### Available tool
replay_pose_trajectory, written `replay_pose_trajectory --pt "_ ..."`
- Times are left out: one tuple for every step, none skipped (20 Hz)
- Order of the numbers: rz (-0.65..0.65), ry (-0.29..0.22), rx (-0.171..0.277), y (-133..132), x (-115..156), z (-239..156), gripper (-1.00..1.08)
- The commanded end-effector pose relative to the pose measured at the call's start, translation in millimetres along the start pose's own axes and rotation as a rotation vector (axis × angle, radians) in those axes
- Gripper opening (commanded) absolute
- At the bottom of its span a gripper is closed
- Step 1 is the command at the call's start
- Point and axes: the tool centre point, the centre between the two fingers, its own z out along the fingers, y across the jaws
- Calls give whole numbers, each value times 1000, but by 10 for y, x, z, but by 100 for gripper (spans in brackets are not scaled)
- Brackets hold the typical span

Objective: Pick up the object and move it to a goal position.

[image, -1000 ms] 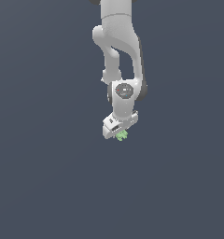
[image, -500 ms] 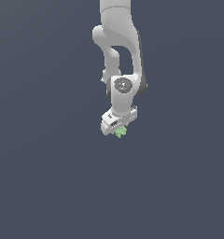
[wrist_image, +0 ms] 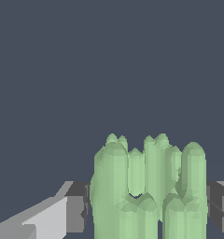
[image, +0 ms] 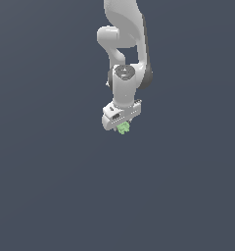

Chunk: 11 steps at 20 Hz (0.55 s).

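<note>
The object (image: 123, 129) is a tiny light-green lumpy thing with small knobs, hanging just under the white arm's hand in the exterior view. My gripper (image: 122, 128) is shut on it, with the white hand block directly above. In the wrist view the object (wrist_image: 149, 186) fills the space between the two dark finger pads (wrist_image: 77, 207), which press on its two sides. Its knobbed columns stick out past the fingertips. The object is held up in the air, away from any surface.
Only a plain dark grey-blue background surrounds the arm in both views. No other objects, containers, edges or goal marker show.
The arm has risen slightly in the exterior view, carrying the green object with it. The grip has stayed the same.
</note>
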Motion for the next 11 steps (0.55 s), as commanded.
replay_pose_trajectory --pt "0 0 0 -11 -79 -103 -100" --pt "0 0 1 -13 -102 -134 -100" --pt "0 0 1 -15 -122 -164 -100" --pt "0 0 1 -17 -140 -190 -100" --pt "0 0 1 -18 -156 -212 -100" --pt "0 0 1 -19 -168 -231 -100" --pt "0 0 1 -19 -177 -247 -100" --pt "0 0 1 -19 -184 -259 -100" --pt "0 0 1 -19 -189 -268 -100" --pt "0 0 1 -18 -191 -274 -100" --pt "0 0 1 -18 -191 -276 -100"
